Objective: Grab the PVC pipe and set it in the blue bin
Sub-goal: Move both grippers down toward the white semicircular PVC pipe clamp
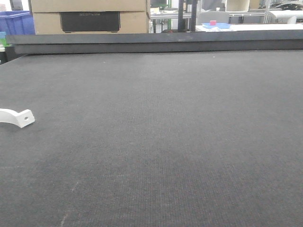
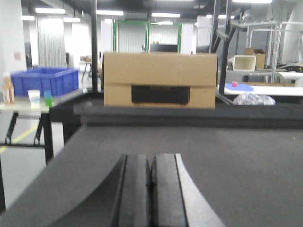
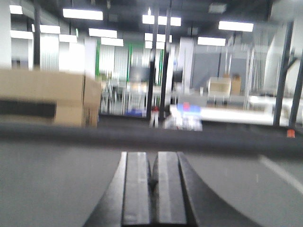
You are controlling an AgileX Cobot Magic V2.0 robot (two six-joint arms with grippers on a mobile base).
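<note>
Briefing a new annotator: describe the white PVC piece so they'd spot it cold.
Take the wide dark grey textured tabletop in the front view. At the picture's left edge lies a small white curved plastic PVC pipe piece, partly cropped. It is the only white thing there, with a flat tab and round hole.

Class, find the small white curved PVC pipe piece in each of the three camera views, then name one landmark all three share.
Front view: the small white curved PVC pipe piece lies on the dark grey mat at the far left edge, partly cut off, holed tab pointing right.
Left wrist view: not in it.
Right wrist view: not in it.
Shared landmark: the brown cardboard box with a dark slot, beyond the mat's far edge.
</note>
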